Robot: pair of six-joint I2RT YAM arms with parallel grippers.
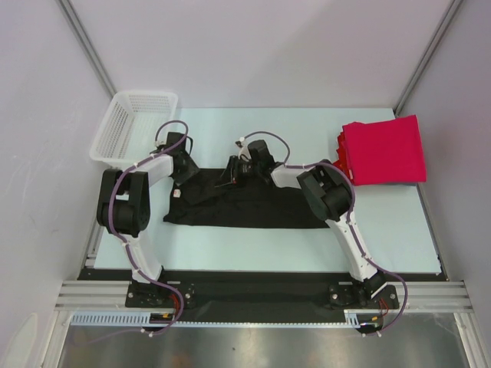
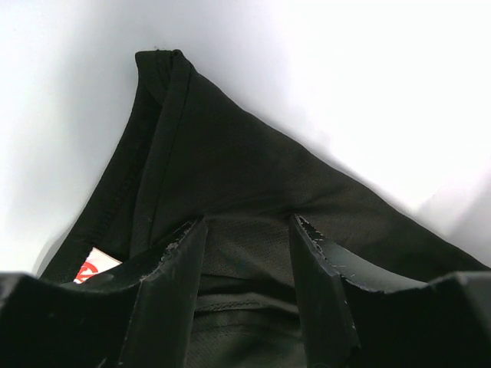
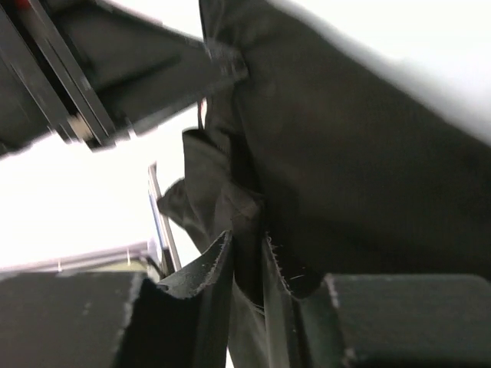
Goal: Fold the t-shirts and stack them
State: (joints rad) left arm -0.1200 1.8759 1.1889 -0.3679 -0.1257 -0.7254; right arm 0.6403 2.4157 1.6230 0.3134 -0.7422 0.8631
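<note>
With the black shirt (image 1: 245, 205) spread on the tabletop (image 1: 230, 247), your right fingers (image 3: 209, 276) pinch a fold in from its far edge while the left fingers (image 2: 173, 264) straddle cloth, grip unclear, so seat both firmly, lift level, fold evenly toward you, then stack on the reds (image 1: 383, 149).

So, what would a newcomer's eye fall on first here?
A black shirt lies spread across the middle of the table, and the right tool pinches a fold in from its far edge. Bright red shirts sit stacked at the far right corner, and a white basket stands at the far left.
</note>
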